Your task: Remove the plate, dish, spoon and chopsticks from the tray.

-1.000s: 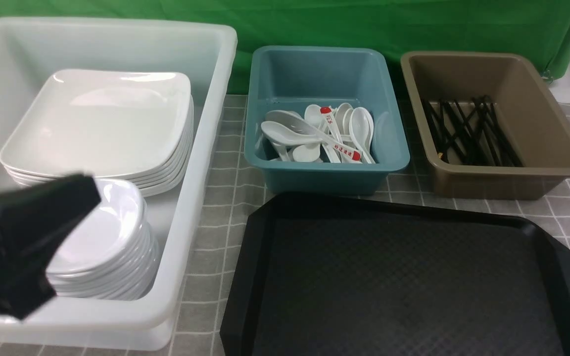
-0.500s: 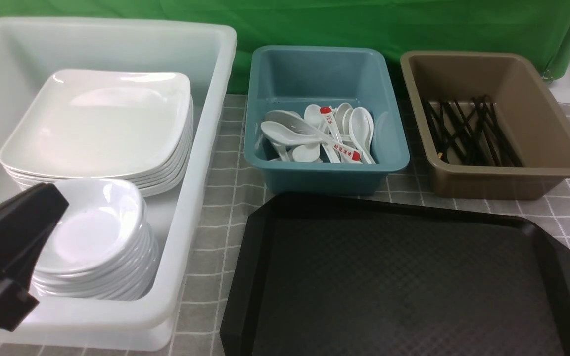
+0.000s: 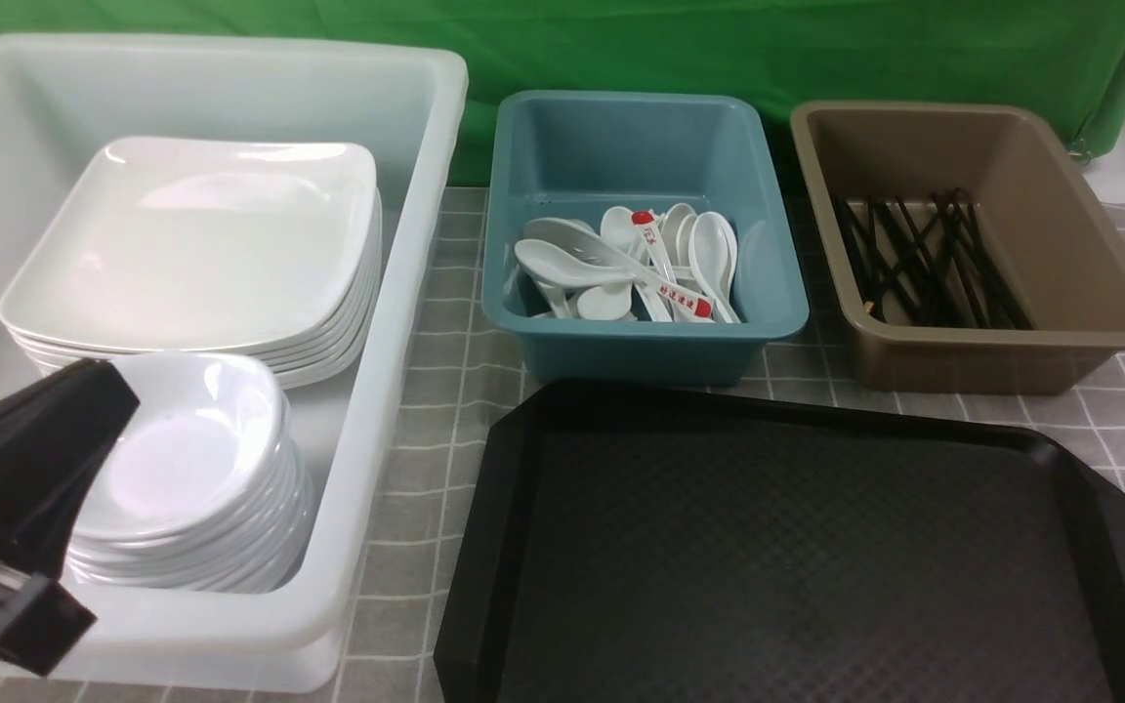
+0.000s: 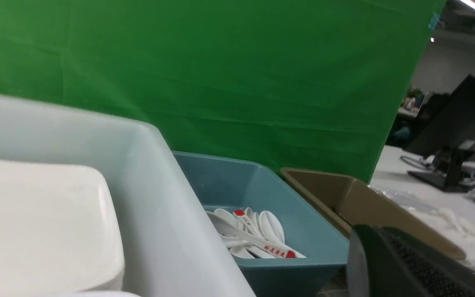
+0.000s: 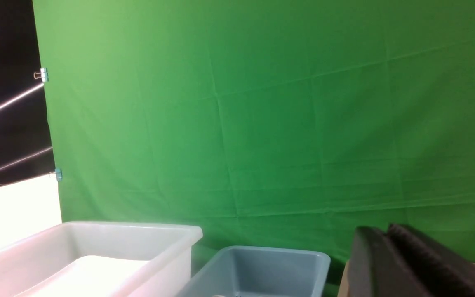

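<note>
The black tray (image 3: 797, 547) lies at the front right with nothing on it. Large white square plates (image 3: 201, 234) are stacked in the white bin, and a stack of small white dishes (image 3: 191, 449) stands in front of them. White spoons (image 3: 621, 264) lie in the teal bin, black chopsticks (image 3: 924, 254) in the brown bin. My left gripper (image 3: 108, 391) hangs shut and empty over the white bin's front left, its tip at the edge of the dish stack; its fingers (image 4: 386, 264) also show in the left wrist view. My right gripper (image 5: 379, 233), seen only in its wrist view, is slightly open and empty.
The white bin (image 3: 396, 391) fills the left side. Behind the tray stand the teal bin (image 3: 641, 342) and the brown bin (image 3: 1002, 361). A grey checked cloth (image 3: 445, 410) covers the table, and a green backdrop (image 3: 719, 49) hangs at the back.
My left gripper has drawn back toward the near left, off the top of the dish stack, and has hardly moved in the last half second. Nothing else has shifted.
</note>
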Controlling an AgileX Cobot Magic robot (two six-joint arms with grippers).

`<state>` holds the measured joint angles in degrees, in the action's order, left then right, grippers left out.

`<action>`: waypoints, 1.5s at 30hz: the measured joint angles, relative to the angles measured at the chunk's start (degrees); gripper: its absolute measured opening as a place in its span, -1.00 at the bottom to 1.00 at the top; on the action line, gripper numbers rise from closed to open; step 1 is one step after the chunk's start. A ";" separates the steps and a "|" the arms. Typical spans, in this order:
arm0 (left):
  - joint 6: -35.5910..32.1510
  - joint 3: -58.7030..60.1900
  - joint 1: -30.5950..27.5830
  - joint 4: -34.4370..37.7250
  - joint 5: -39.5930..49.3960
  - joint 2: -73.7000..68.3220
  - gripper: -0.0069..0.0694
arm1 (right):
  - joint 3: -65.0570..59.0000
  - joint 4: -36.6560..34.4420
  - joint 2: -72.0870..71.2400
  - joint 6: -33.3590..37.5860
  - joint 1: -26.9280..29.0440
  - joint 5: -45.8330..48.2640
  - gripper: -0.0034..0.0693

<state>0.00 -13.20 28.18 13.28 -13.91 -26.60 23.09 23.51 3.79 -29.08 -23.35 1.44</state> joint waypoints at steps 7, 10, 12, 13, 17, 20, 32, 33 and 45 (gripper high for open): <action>-0.65 7.05 -3.41 -6.68 -0.34 5.80 -0.81 | 0.00 0.00 0.00 0.00 0.00 -0.06 -0.65; -0.65 11.49 -9.14 -5.63 -0.04 10.37 -0.81 | 0.00 0.00 0.00 0.00 0.00 -0.05 -0.63; -0.65 13.30 -13.51 -5.90 1.35 13.57 -0.81 | 0.00 0.00 0.00 0.00 0.00 -0.10 -0.62; -0.65 13.44 -15.55 -6.36 2.75 15.19 -0.81 | 0.00 0.00 0.00 0.00 0.00 -0.18 -0.62; -1.02 13.56 -23.01 -7.62 10.64 21.56 -0.81 | 0.00 0.00 0.00 0.00 0.00 -0.21 -0.60; -2.84 13.56 -26.35 -8.01 16.13 25.46 -0.81 | 0.00 0.00 0.00 0.00 0.00 -0.21 -0.58; -5.23 13.56 -28.49 -8.28 25.78 26.65 -0.81 | 0.00 0.00 -0.05 0.00 0.00 -0.25 -0.51; -5.34 13.56 -28.49 -8.28 25.78 26.65 -0.81 | 0.00 0.00 -0.05 0.00 0.00 -0.25 -0.51; -5.38 13.56 -28.49 -8.39 25.78 26.65 -0.81 | 0.00 0.00 -0.05 0.00 0.00 -0.25 -0.41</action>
<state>-5.38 0.35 -0.31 4.90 11.88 0.04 23.09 23.51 3.74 -29.08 -23.35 1.19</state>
